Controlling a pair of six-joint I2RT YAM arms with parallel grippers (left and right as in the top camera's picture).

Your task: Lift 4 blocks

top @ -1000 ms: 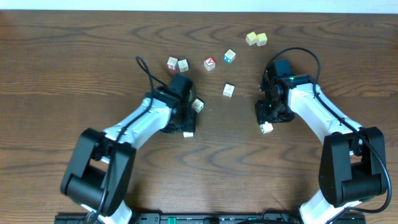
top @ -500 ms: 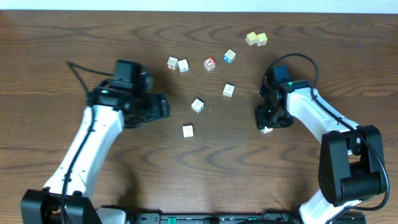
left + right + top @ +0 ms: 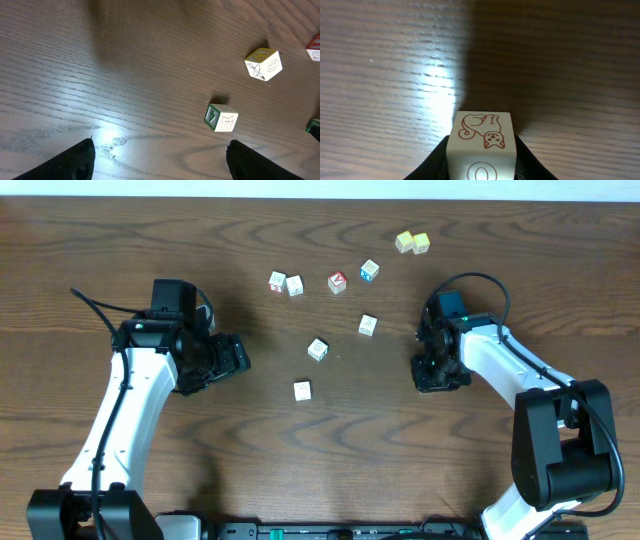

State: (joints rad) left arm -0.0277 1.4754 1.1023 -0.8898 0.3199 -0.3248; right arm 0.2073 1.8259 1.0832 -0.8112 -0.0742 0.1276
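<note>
1. The right end effector (image 3: 432, 378) sat right of centre in the overhead view. Its jaws were closed against two opposite sides of the held block (image 3: 480, 142), which filled the bottom middle of the right wrist view. We could not tell whether the block had left the desk (image 3: 120, 240).
2. We judged that a good lift called for a straight, slow rise with an even squeeze, since so small and smooth a cube could twist out of the fingers.
3. The left end effector (image 3: 240, 356) hung wide open and empty at the left of the frame, well apart from every cube.
4. Three more pale blocks lay loose near the centre: the lower block (image 3: 302, 390), the middle block (image 3: 318, 349) and the upper block (image 3: 368, 325). They were spaced widely enough, we thought, for fingers to straddle each.
5. Along the top lay a pair of cubes (image 3: 285, 283), a red-faced cube (image 3: 338, 281), a blue-faced cube (image 3: 369, 270) and two yellowish cubes (image 3: 412, 242). None stood near the right arm, so nothing seemed to block the lift.
</note>
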